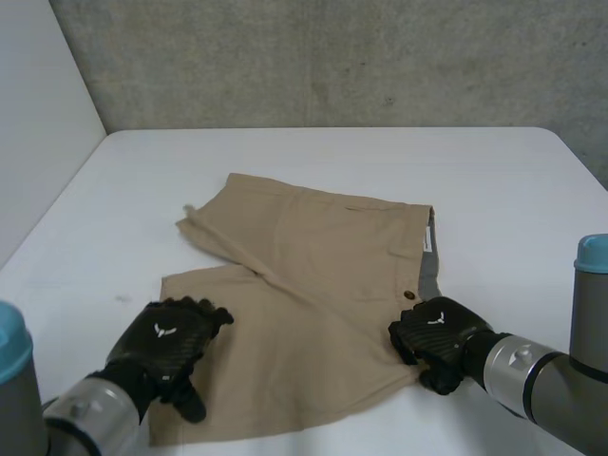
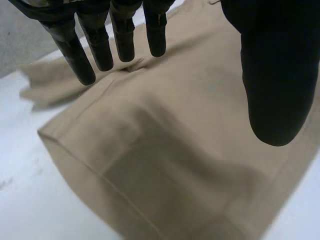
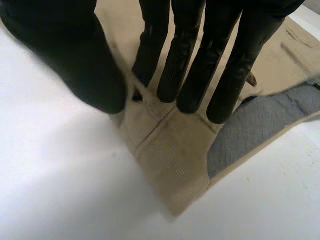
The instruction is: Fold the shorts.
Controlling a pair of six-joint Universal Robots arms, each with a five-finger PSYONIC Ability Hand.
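Observation:
Beige shorts [image 1: 313, 275] lie flat on the white table [image 1: 332, 152], waistband toward my right arm and both legs toward my left. My left hand [image 1: 161, 347] hovers over the near leg by its hem. In the left wrist view its fingers [image 2: 100, 45] are straight, the thumb spread wide, and the cloth [image 2: 175, 150] lies just beneath them. My right hand [image 1: 437, 337] sits at the waistband's near corner. In the right wrist view its fingers [image 3: 195, 65] press onto the cloth [image 3: 170, 150] and the thumb closes in from the table side, pinching the edge.
The waistband's grey lining [image 3: 260, 125] shows beside my right hand, with a brown button [image 1: 409, 295] close by. The far leg [image 1: 214, 223] lies a little crumpled at its hem. A grey wall [image 1: 332, 57] runs behind the table.

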